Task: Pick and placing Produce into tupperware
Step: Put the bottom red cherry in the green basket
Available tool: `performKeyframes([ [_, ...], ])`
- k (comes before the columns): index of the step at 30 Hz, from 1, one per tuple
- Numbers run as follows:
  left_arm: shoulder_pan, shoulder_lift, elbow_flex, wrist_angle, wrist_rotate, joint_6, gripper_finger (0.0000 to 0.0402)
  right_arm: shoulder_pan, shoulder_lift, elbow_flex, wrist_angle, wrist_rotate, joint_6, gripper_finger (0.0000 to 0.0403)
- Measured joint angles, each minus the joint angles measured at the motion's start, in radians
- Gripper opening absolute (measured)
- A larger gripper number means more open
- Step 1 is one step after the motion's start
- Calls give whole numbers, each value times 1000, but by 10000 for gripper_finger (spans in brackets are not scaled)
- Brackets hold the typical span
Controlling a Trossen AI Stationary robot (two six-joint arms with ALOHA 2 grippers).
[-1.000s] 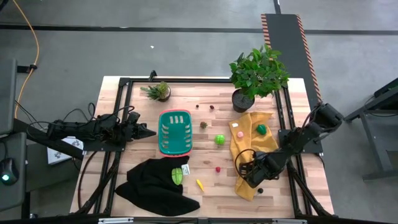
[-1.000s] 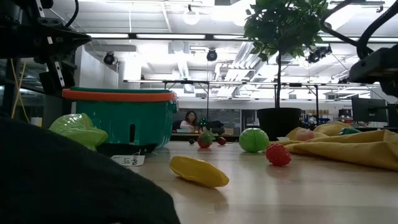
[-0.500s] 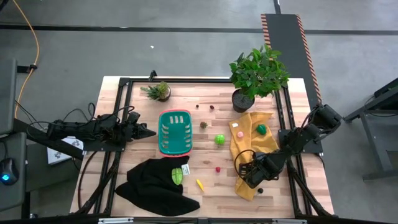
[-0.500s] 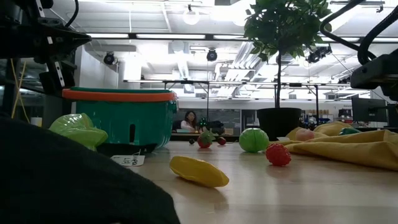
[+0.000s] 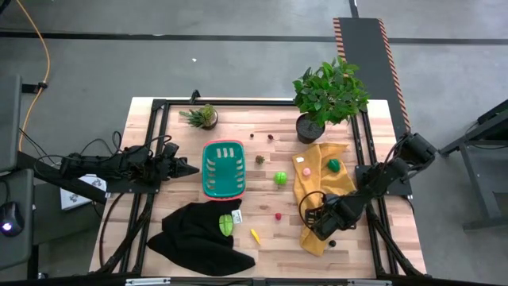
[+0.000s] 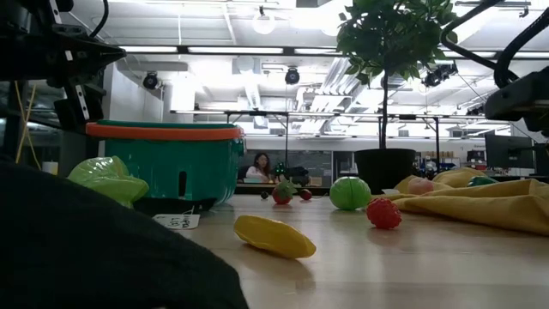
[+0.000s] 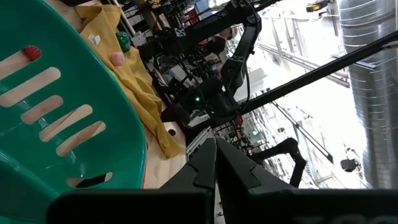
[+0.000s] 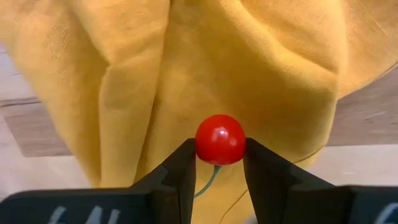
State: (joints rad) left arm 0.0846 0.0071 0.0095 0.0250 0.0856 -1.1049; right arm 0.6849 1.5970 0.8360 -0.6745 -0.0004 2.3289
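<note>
Small glossy red cherry with a thin green stem (image 8: 220, 139): pinched between the 2 dark fingers of the right gripper (image 8: 220, 163), closed onto its sides. High view puts the right gripper (image 5: 320, 223) low over the lower end of the crumpled yellow cloth (image 5: 317, 191), on the right of the tabletop (image 5: 270, 246).

Small rectangular teal-green plastic basket with slotted bottom and red-pink rim (image 5: 223, 168): left of centre, well apart from the cherry. Looks empty in the high view; the red spot seen by the left wrist camera shows through a slot, so probably lies beyond it.

Produce still loose:
- round green fruit (image 5: 280, 178), between basket and yellow cloth
- small red berry (image 5: 279, 215) on bare wood
- yellow banana-like piece (image 5: 255, 235) near the front edge
- yellow-green piece (image 5: 226, 224) on the black cloth (image 5: 198, 234)
- pink piece (image 5: 305, 171) and green piece (image 5: 334, 165) on the yellow cloth
- tiny dark piece (image 5: 332, 243) beside the right gripper
- 3 very small items to the right of the basket's back part, too small to identify

Left gripper (image 5: 189, 168): waits just beside the basket's left side; fingers drawn together, holding nothing.

Progress, as judged: nothing placed yet. 1 item grasped, carry to basket pending; all others left.

Not part of the task: 2 potted green plants at the back; a person far off in the room.
</note>
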Motion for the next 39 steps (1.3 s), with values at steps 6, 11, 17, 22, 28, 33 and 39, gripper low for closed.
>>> performKeyframes([
  [6, 0, 0, 0, 0, 0, 0, 1, 0, -45, 0, -1, 20, -7, 103],
  [11, 0, 0, 0, 0, 0, 0, 1, -5, -107, 1, -2, 87, -11, 103],
  [17, 0, 0, 0, 0, 0, 0, 1, -7, -182, 1, 2, 193, -56, 103],
  [22, 0, 0, 0, 0, 0, 0, 1, -7, -223, 2, 40, 277, -135, 103],
  [28, 0, 0, 0, 0, 0, 0, 1, -9, -236, 2, 114, 356, -196, 103],
  [33, 0, 0, 0, 1, 7, 0, 1, -50, -236, 2, 222, 412, -343, 103],
  [39, 0, 0, 0, 1, 7, 11, 1, -133, -236, 2, 358, 419, -558, 103],
])
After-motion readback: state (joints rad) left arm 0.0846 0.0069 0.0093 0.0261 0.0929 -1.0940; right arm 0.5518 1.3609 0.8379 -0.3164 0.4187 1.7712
